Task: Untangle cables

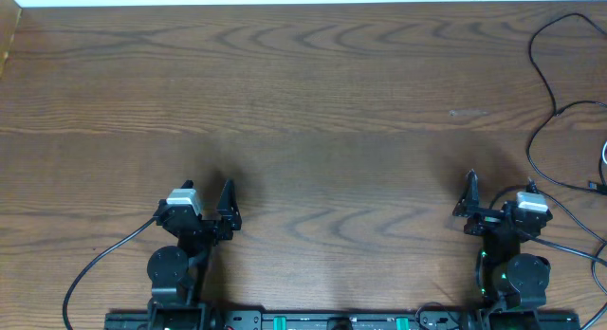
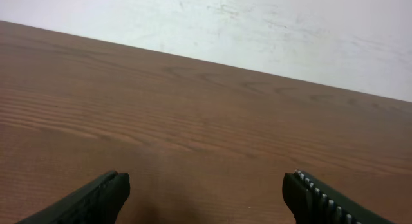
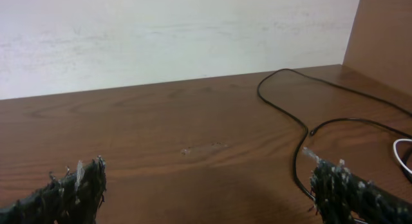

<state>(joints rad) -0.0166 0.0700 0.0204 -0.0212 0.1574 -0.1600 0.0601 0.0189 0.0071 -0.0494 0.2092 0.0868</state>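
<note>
The cables lie at the table's far right. In the overhead view a long black cable (image 1: 539, 66) snakes down from the back corner, and a bit of white cable (image 1: 604, 155) shows at the right edge. In the right wrist view the black cable (image 3: 291, 116) curves ahead and right of my fingers, with the white cable (image 3: 402, 147) at the frame's edge. My right gripper (image 3: 206, 185) (image 1: 493, 203) stands open and empty, left of the cables. Far from them at the front left, my left gripper (image 2: 206, 188) (image 1: 213, 207) is open over bare wood.
The wooden table (image 1: 303, 112) runs to a white wall at the back. A raised wooden side panel (image 3: 386, 31) bounds the right edge. Thicker black arm wires (image 1: 104, 259) trail beside both arm bases at the front.
</note>
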